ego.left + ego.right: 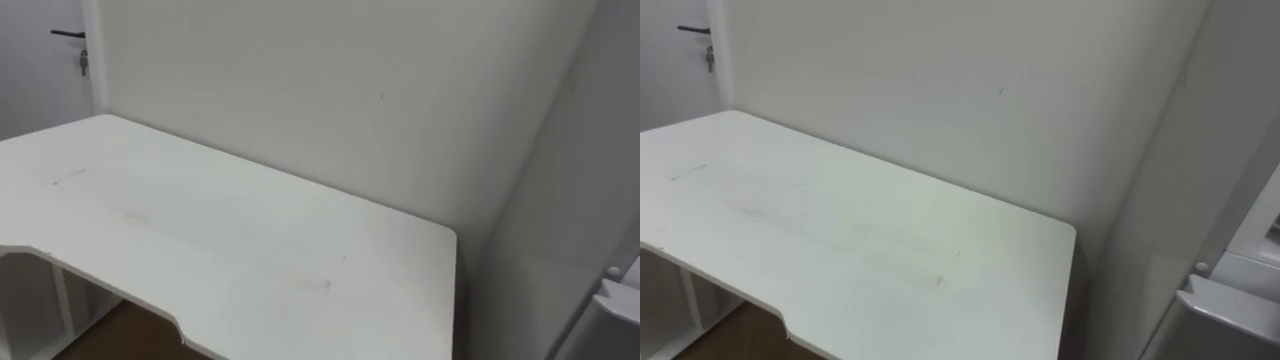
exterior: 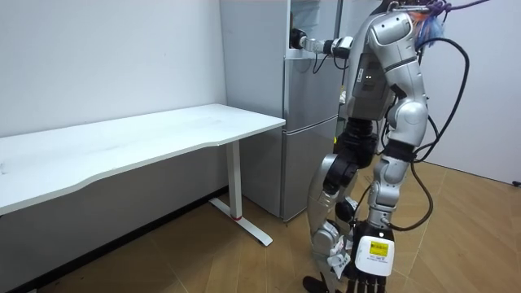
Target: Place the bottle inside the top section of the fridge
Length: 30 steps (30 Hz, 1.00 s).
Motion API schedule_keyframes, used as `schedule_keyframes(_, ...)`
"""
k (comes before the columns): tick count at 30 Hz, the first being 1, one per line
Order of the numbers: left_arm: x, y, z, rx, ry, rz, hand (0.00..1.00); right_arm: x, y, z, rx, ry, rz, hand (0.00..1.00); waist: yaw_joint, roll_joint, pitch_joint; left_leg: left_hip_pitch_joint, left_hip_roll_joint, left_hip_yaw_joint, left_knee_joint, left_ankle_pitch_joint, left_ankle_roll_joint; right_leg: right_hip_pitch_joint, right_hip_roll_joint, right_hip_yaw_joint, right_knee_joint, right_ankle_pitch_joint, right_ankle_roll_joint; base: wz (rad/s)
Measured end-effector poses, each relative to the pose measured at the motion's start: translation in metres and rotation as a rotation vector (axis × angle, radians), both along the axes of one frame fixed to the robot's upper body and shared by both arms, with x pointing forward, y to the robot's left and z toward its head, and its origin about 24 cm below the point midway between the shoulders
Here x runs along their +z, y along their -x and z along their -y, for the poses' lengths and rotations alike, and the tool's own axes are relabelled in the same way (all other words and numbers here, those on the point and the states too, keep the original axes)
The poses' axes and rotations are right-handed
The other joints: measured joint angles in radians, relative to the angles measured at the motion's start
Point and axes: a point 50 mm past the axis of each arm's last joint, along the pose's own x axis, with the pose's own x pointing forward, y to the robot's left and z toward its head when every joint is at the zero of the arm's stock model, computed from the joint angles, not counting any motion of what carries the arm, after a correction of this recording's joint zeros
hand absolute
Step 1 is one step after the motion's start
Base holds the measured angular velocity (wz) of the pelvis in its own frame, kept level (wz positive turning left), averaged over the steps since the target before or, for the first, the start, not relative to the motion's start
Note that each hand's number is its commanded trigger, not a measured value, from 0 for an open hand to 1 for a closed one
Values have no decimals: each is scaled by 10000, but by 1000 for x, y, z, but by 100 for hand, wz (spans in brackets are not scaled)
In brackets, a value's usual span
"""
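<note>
Eight entries, largest first.

1. Wall (image 1: 350,100): flat, matt white, plain. It backs the desk and meets the fridge's side at 3 o'clock in the eye views.
2. Floor (image 2: 464,220): brown wood-look boards, with an open stretch at 4 o'clock in the room view, on the robot's side away from the fridge.
3. Desk (image 1: 200,230): smooth white slab, faintly scuffed, with rounded corners. The front edge steps inward at 7 o'clock, and the top rests on a white post leg with a flat foot. The long back edge lies along the wall. The end corner at 5 o'clock stands just beside the fridge, with a narrow dark gap between them.
4. Fridge (image 2: 309,130): tall grey box with smooth faces and a seam between the lower door and the paler upper part. The robot stands close beside it, knees slightly bent.
5. Right hand (image 2: 299,39): raised to the upper fridge at 12 o'clock in the room view. Whether its fingers are apart or clamped cannot be told.
6. Left hand (image 2: 368,283): hangs low beside the legs at 5 o'clock, dark fingers straight and slightly apart, holding nothing.
7. Door handle (image 1: 68,35): dark lever at 10 o'clock, beyond the desk's far end.
8. Bottle: its place cannot be told.
</note>
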Motion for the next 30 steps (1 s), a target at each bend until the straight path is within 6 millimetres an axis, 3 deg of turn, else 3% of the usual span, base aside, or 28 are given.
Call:
schedule_keyframes(17, 0, 2, 2, 5, 48, -60, 0, 1, -2, -2, 402, -492, 65, 0, -39, 58, -20, 369, 14, 48, -155, -31, -21, 329, 45, 52, -164, 24, 8, -1)
schedule_keyframes(20, -2, 3, 7, 91, 216, 2, 0, 9, -2, -2, 544, -649, 542, 0, -99, 253, -35, 337, 7, 53, -148, -39, -9, 317, 40, 58, -182, 46, 25, 0)
schedule_keyframes(25, -4, 2, 9, 19, 379, 6, 0, 24, -7, -16, 1269, -717, 1266, 0, -350, 553, -171, 420, -18, 121, -434, 61, -8, 319, 0, 45, -157, 53, 27, -2)
schedule_keyframes(30, -7, -3, 12, -28, 488, 18, 0, 29, -9, -29, 1890, -806, 1606, 0, -587, 642, -151, 706, -17, 100, -726, 117, -43, 492, -11, -8, -134, 41, 31, 0)
